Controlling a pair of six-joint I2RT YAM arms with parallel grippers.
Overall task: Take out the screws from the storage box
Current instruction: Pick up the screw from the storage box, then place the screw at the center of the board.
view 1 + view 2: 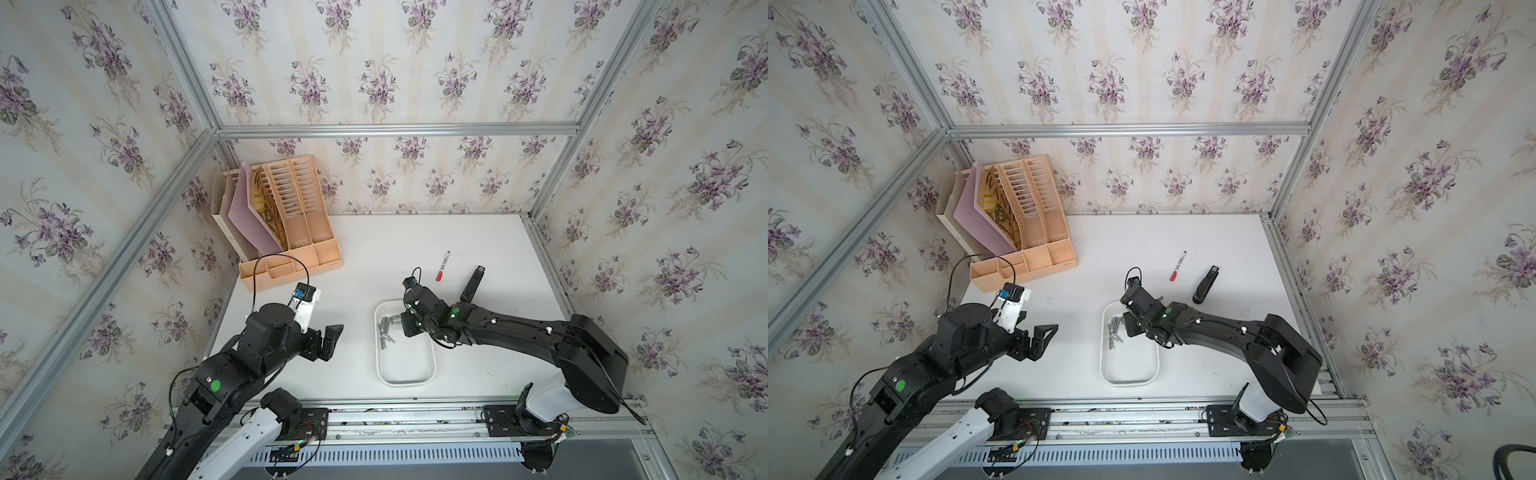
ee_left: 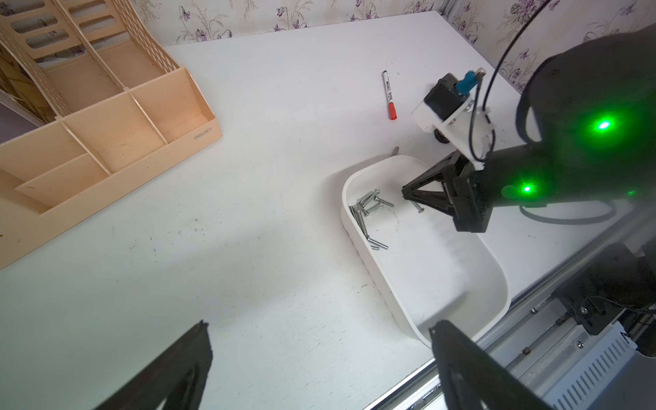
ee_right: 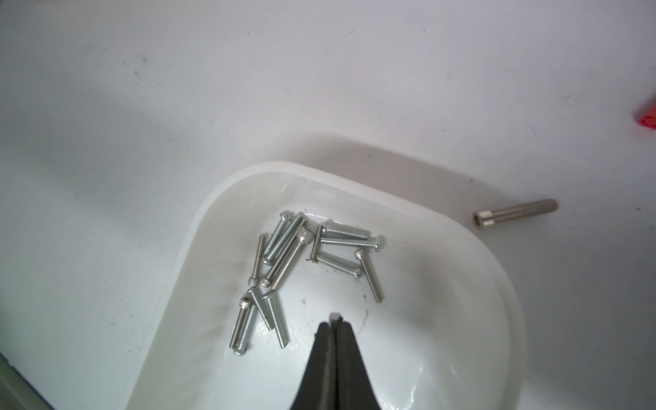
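Currently the right arm (image 1: 519,332) is reaching into the storage box (image 1: 405,382), right gripper (image 3: 335,319) pinching one screw (image 2: 418,207) — other screws (image 3: 285,259) are lying in its far-left corner — left gripper (image 1: 331,344) is hovering open, left of it

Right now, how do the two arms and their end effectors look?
Both the left arm and the right arm are black, with a white link near the base and a round green mark. Each wrist carries a white camera bracket fed by a thin black cable. The left end effector and right end effector have black, triangular open-frame fingers.
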